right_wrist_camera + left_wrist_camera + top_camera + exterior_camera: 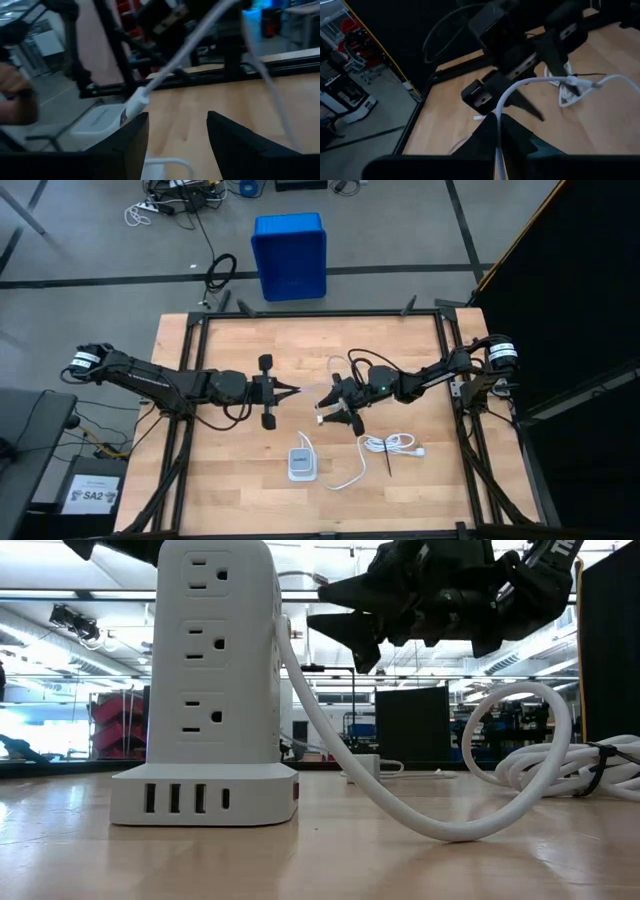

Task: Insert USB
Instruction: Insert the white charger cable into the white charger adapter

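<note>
High view: both arms reach in high from the table's side edges and meet near mid-table. Left tool (290, 391) is clenched on the USB (327, 377), whose thin cable runs across to the right tool (338, 413); the plug end seems to sit at the right tool's fingers, though it's too small to be sure. The power strip (300, 464) stands toward the near edge, its thick cord (390, 444) bundled beside it, nearer the right edge.

Low view: strip's USB ports face this camera at table level, so the plug must come down and in from the near side. A dark tool (420, 590) hangs above, behind the strip.

Left wrist view: cable (498, 130) exits between the shut fingers, pinned, though the line bows slack, for a handover (my read).

Right wrist view: right fingers (131, 137) stand part-open with the white plug (134, 104) just beyond one tip, not clearly gripped. Wrist is pitched level across the table.
</note>
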Tool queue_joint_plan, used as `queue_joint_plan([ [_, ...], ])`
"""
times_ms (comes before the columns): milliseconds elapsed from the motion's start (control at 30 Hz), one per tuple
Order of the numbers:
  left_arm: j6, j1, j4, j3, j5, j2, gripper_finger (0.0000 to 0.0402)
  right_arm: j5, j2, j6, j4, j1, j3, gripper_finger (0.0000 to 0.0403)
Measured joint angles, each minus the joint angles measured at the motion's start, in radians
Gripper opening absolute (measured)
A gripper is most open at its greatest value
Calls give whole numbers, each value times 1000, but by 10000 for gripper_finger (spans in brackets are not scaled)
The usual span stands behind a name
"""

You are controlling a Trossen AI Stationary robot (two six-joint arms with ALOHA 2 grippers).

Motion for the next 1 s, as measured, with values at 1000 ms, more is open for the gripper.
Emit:
queue_joint_plan([
  [1000, 3, 1, 7, 0, -3, -6, 0, -55, 0, 23, -17, -4, 0, 26],
])
